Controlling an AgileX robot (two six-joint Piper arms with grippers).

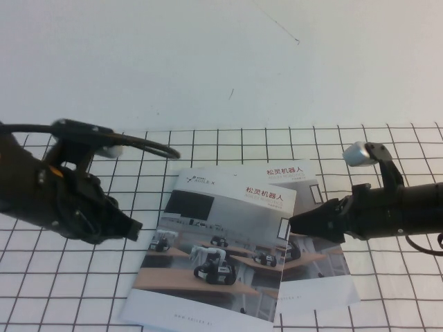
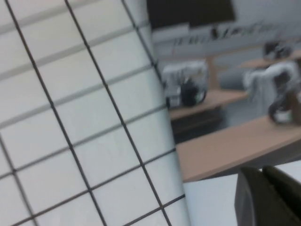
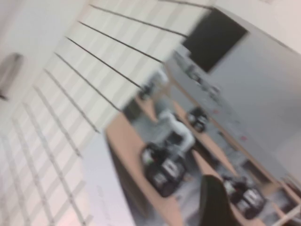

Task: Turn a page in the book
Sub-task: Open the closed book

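Note:
The book [image 1: 214, 249] lies shut on the gridded mat, its page [image 1: 228, 207] showing the classroom-robot photo and red title. It partly covers a second booklet with the same cover [image 1: 318, 270]. My left gripper [image 1: 135, 228] hovers just off the book's left edge, fingers together and empty. In the left wrist view the left gripper [image 2: 261, 170] hangs over the cover's white bottom band [image 2: 211, 202]. My right gripper [image 1: 294, 225] sits over the book's right edge, open, nothing between its fingers. The right wrist view shows one finger [image 3: 214, 200] above the cover photo [image 3: 188, 136].
The white mat with a black grid [image 1: 83, 290] covers the near half of the table. Plain white table surface [image 1: 208, 62] stretches beyond it. A black cable loop [image 1: 138, 142] arches from my left arm.

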